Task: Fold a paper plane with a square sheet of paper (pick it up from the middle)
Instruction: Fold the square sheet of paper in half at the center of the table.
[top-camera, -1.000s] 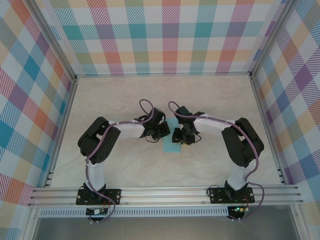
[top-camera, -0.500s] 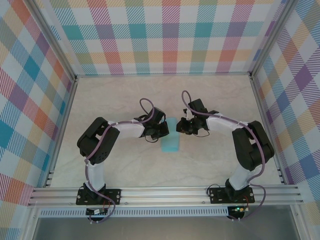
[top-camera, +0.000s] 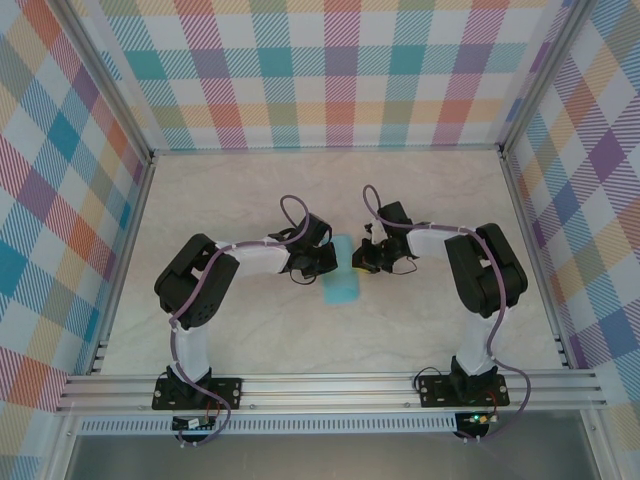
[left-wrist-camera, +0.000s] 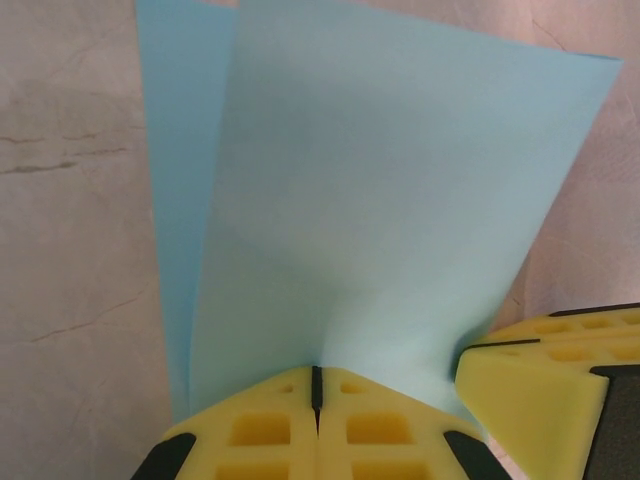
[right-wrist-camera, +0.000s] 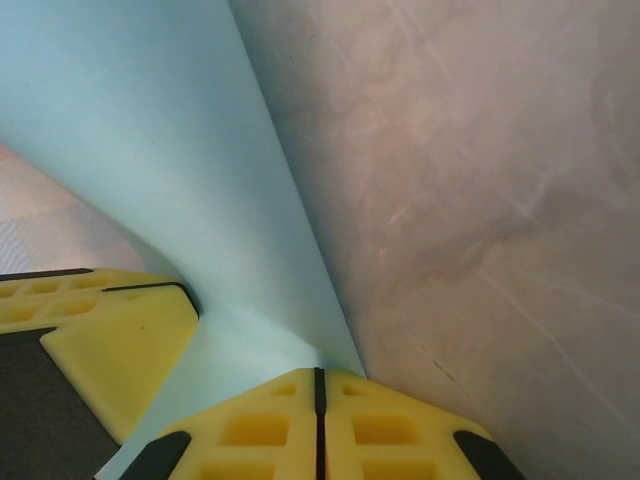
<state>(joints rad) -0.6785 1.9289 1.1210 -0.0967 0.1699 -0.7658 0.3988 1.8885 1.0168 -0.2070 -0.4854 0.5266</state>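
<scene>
The square sheet of paper (top-camera: 341, 284) sits at the centre of the top view on the pale marbled table (top-camera: 230, 200). It is doubled over into a narrow strip (in the left wrist view one layer peeks out along the left of the other). The left hand (left-wrist-camera: 317, 382), at the bottom centre of its own view, is closed, pinching the sheet's near edge between yellow fingers. The right hand (right-wrist-camera: 318, 384) is likewise clamped on the paper's edge, just beside the left one.

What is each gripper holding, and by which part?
Both pinch the square sheet of paper: left gripper at its left edge, right gripper at its right edge.
</scene>
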